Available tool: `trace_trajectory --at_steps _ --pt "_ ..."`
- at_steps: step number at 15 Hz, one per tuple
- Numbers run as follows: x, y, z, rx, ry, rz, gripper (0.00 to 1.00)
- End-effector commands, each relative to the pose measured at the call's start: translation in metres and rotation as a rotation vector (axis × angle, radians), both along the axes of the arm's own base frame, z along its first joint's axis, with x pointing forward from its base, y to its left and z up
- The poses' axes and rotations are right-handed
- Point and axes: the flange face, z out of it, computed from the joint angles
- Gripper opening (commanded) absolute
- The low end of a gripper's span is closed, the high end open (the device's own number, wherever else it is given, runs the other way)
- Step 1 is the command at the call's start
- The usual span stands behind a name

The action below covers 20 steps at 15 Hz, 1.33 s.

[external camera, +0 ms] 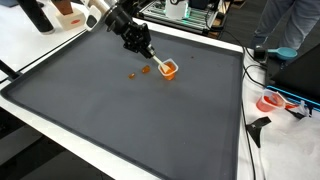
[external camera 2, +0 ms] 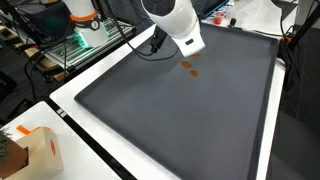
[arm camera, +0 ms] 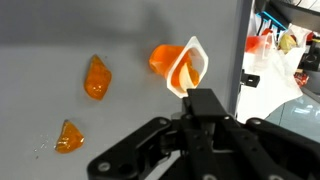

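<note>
Wrist view: gripper (arm camera: pixel 203 98) holding spoon in cup (arm camera: pixel 172 62), orange bits (arm camera: pixel 96 76) nr

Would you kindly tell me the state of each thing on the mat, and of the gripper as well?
Orange cup: standing upright, white rim showing.
Gripper: holding a pale spoon with its tip in the cup.
Larger orange piece: lying loose, apart from the cup.
Smaller orange piece: lying loose, apart from the rest.
Grey mat: spread flat.
</note>
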Motion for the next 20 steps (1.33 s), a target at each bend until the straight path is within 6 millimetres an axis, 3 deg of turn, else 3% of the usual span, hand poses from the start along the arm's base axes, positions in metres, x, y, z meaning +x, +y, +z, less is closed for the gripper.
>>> trace_trajectory --at_steps 1,6,13,20 --pt "0.000 -0.004 -0.002 0.037 -0.055 0.021 0.03" --pt "-0.001 -0.009 -0.006 0.082 -0.083 0.045 0.03" --pt "-0.010 -0.015 -0.020 0.187 0.005 0.094 0.03" --pt "-0.007 -0.030 -0.024 0.225 0.049 0.054 0.03"
